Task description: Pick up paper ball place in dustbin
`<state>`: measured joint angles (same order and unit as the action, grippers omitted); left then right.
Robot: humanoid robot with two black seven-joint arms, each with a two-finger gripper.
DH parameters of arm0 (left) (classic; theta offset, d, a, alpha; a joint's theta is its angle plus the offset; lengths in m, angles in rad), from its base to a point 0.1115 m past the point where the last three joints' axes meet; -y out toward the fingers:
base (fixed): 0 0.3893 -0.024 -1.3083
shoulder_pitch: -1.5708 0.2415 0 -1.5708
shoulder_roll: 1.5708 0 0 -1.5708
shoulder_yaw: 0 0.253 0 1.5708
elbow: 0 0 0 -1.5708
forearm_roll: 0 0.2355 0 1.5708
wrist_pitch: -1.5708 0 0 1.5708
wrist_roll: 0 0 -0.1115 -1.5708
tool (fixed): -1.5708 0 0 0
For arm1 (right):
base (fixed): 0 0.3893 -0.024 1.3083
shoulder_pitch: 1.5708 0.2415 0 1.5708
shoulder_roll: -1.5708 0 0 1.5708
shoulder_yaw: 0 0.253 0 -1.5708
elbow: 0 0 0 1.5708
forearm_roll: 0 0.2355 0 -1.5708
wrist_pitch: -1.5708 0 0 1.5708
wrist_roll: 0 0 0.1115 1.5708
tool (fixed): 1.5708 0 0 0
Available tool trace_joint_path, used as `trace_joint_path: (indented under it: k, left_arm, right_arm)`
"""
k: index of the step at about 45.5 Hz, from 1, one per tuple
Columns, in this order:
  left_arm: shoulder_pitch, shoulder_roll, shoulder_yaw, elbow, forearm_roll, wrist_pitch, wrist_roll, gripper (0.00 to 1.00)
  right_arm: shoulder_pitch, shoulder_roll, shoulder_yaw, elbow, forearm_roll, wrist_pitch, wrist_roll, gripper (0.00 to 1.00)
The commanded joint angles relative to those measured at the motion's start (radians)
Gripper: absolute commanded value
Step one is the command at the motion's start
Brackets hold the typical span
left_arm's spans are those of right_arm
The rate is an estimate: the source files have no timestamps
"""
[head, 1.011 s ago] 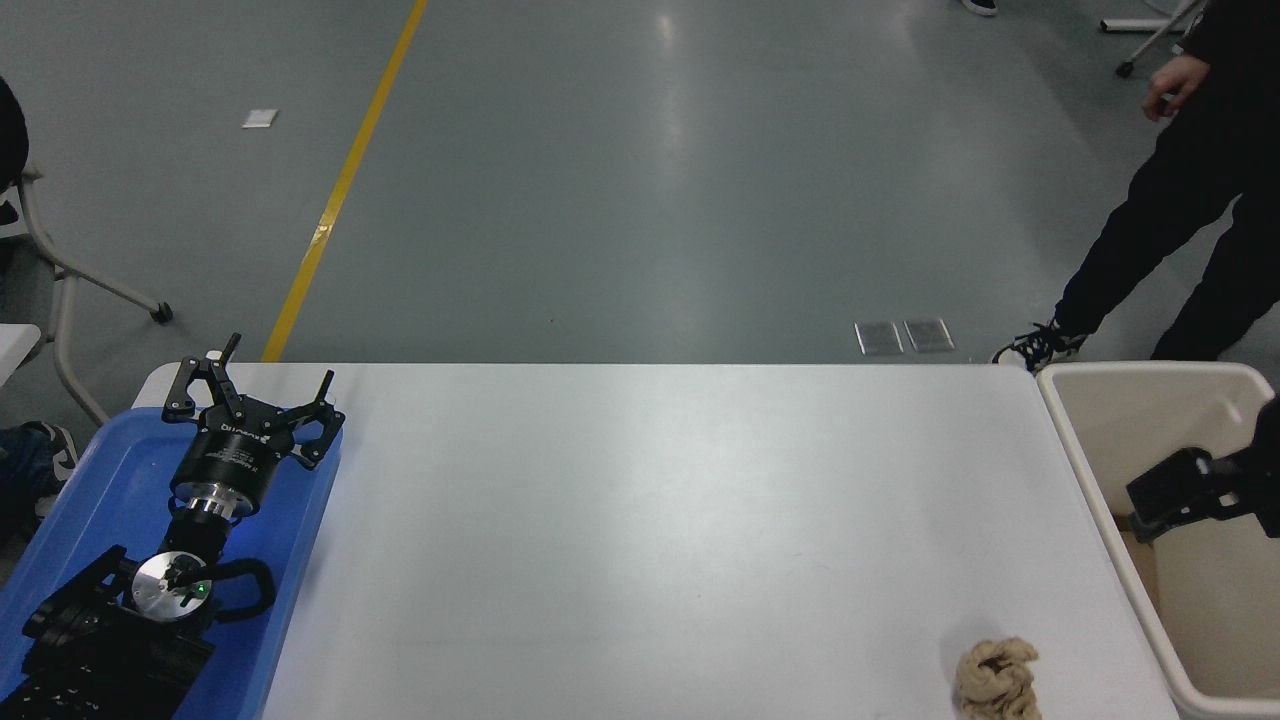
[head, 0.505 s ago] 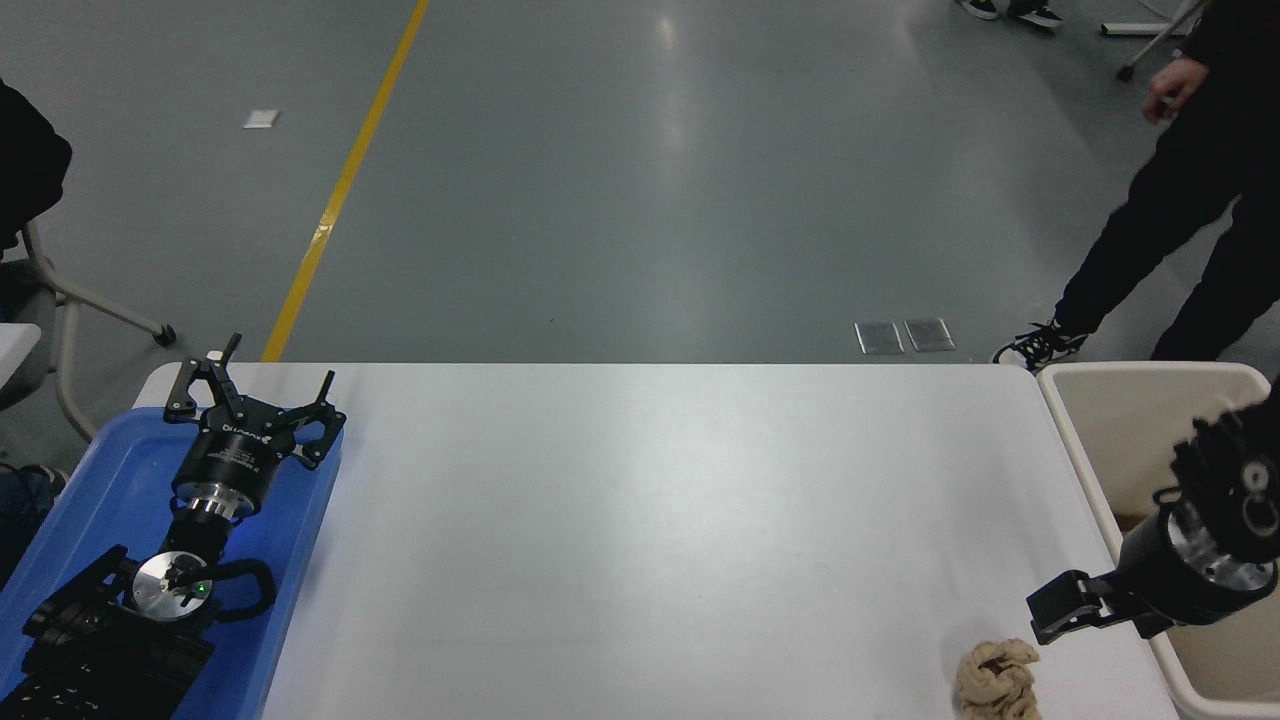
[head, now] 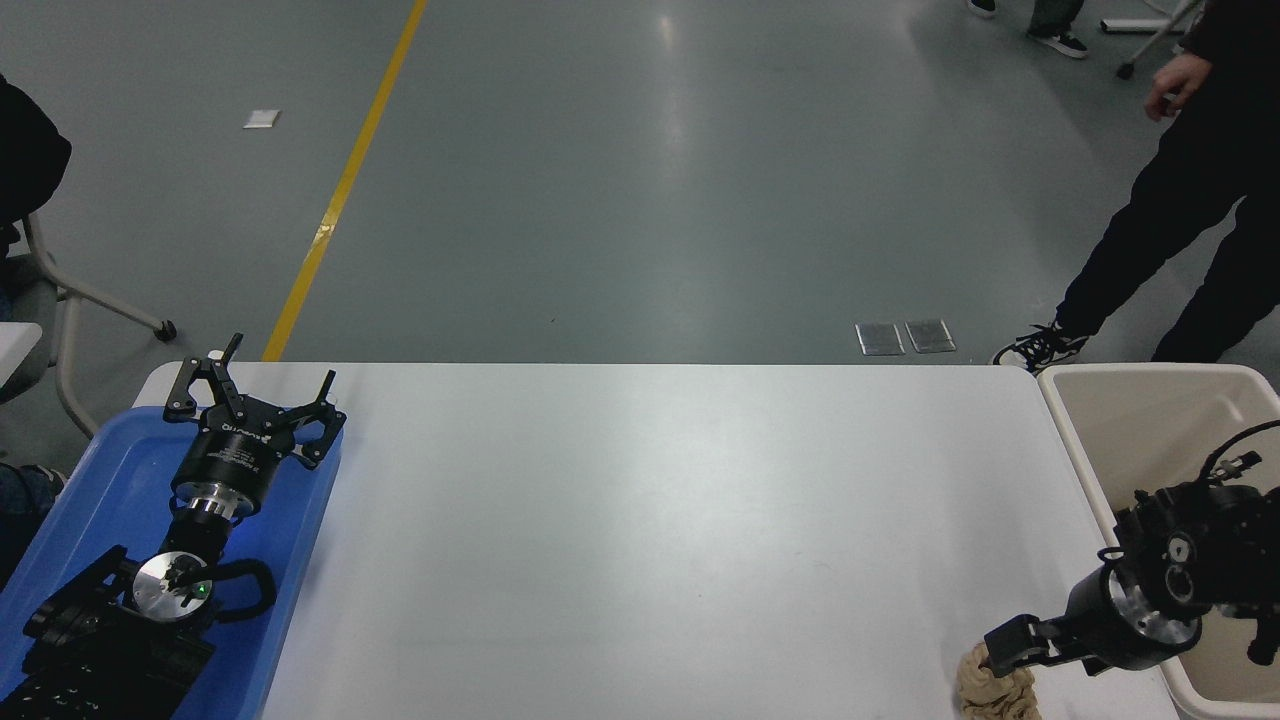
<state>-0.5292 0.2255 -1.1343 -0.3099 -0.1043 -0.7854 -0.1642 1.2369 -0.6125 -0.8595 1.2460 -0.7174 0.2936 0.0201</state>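
Right gripper is sitting right on top of the paper ball at the table's near right corner, beside the dustbin. Can't tell how open the fingers are. Looks like the grab step; next it needs a firm squeeze, then a lift. Left gripper is parked over the blue tray, fingers spread.

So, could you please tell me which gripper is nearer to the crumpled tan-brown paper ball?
The right gripper: its tip is at the crumpled tan-brown paper ball. The left gripper sits parked over the blue plastic tray, far across the table.
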Motion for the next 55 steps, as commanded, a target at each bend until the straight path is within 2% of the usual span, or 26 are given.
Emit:
trace_joint_path:
  k: [1,17,21,22,24,25,26,29,30,31,45,55]
  left_arm:
    - [0.000,0.000,0.001,0.000,0.000,0.000,0.000,0.99]
    - [-0.002,0.000,0.001,0.000,0.000,0.000,0.000,0.99]
    - [0.000,0.000,0.001,0.000,0.000,0.000,0.000,0.99]
    - [0.000,0.000,0.001,0.000,0.000,0.000,0.000,0.99]
    - [0.000,0.000,0.001,0.000,0.000,0.000,0.000,0.99]
    - [0.000,0.000,0.001,0.000,0.000,0.000,0.000,0.99]
    - [0.000,0.000,0.001,0.000,0.000,0.000,0.000,0.99]
    - [0.000,0.000,0.001,0.000,0.000,0.000,0.000,0.99]
    - [0.000,0.000,0.001,0.000,0.000,0.000,0.000,0.99]
    - [0.000,0.000,0.001,0.000,0.000,0.000,0.000,0.99]
    - [-0.002,0.000,0.002,0.000,0.000,0.000,0.002,0.99]
    - [-0.002,0.000,0.002,0.000,0.000,0.000,0.003,0.99]
  right_arm:
    - [-0.068,0.007,0.051,-0.046,0.001,-0.013,0.000,1.00]
    - [-0.119,0.023,0.086,-0.066,0.013,-0.033,0.000,1.00]
    - [-0.119,0.022,0.086,-0.066,0.015,-0.036,0.001,0.93]
    - [-0.119,0.020,0.086,-0.066,0.015,-0.039,0.003,0.86]
    - [-0.119,0.019,0.086,-0.066,0.015,-0.053,0.004,0.59]
    - [-0.119,0.019,0.085,-0.066,0.015,-0.057,0.004,0.49]
    - [-0.119,0.019,0.085,-0.066,0.015,-0.062,0.004,0.41]
    - [-0.119,0.017,0.085,-0.065,0.015,-0.068,0.003,0.27]
    - [-0.119,0.016,0.085,-0.065,0.015,-0.068,0.004,0.16]
    - [-0.119,0.014,0.085,-0.063,0.015,-0.068,0.004,0.01]
    - [-0.019,-0.076,0.036,0.038,0.016,-0.056,0.004,0.00]
    - [0.252,-0.168,-0.130,0.170,0.035,-0.045,0.004,0.00]
